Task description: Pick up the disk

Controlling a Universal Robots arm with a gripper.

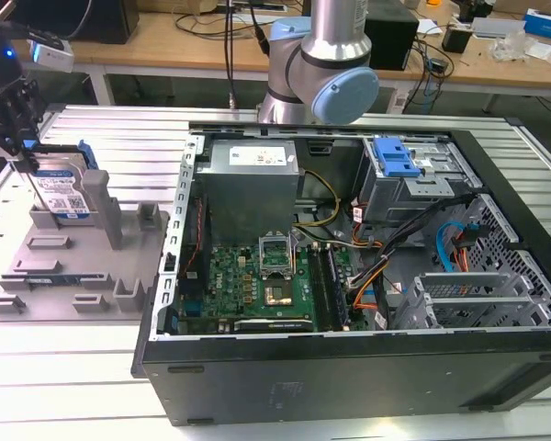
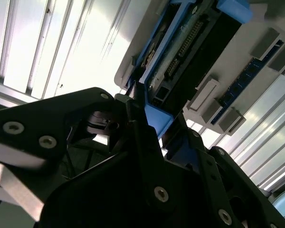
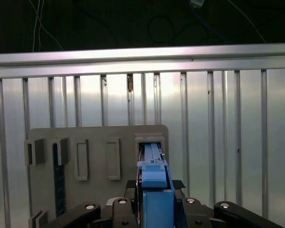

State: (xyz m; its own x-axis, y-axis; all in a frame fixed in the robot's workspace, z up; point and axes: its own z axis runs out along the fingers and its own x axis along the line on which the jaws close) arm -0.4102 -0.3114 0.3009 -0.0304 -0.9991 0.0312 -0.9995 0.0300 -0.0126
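Observation:
The disk [image 1: 62,191] stands on edge in a slot of the grey fixture [image 1: 73,266] at the exterior view's left, its white-and-blue label facing out and a blue bracket along its side. My gripper [image 1: 26,158] comes down on it from above, with its black fingers against both sides of the disk's top edge. In the first wrist view the blue bracket [image 3: 154,156] runs between the fingers [image 3: 179,197], which sit tight against it, so the gripper [image 3: 156,190] is shut on the disk. The second wrist view shows the disk's connector edge [image 2: 190,38] and the fixture [image 2: 256,28].
An open computer case [image 1: 349,230] with its motherboard, cables and a blue drive-bay latch [image 1: 393,156] stands to the right of the fixture. The arm's base [image 1: 317,64] rises behind the case. Everything rests on a slatted metal table [image 1: 92,386]; a cluttered workbench runs along the back.

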